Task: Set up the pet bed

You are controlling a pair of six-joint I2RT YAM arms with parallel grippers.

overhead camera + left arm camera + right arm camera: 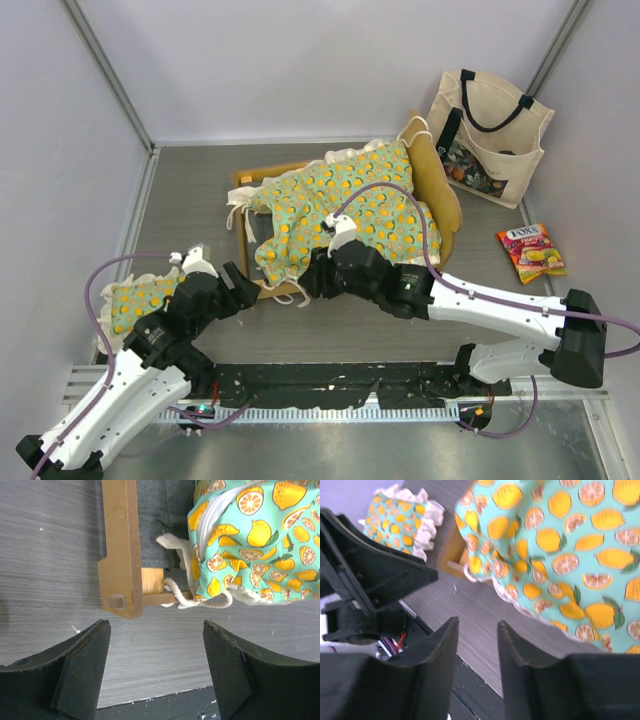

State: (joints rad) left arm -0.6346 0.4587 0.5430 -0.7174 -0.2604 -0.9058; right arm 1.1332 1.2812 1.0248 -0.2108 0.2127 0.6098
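Beside the frame's (pixel 120 555) near corner, left gripper (pixel 155 630) and right gripper (pixel 477 625) gape empty, seemingly poised to square the overhanging cushion (pixel 340 205).

left fingers (pixel 80 675) spread, right fingers (pixel 435 675) slightly parted

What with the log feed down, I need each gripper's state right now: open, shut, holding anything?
Left gripper: open, jaws wide apart, holding nothing.
Right gripper: open, jaws narrowly apart, holding nothing.
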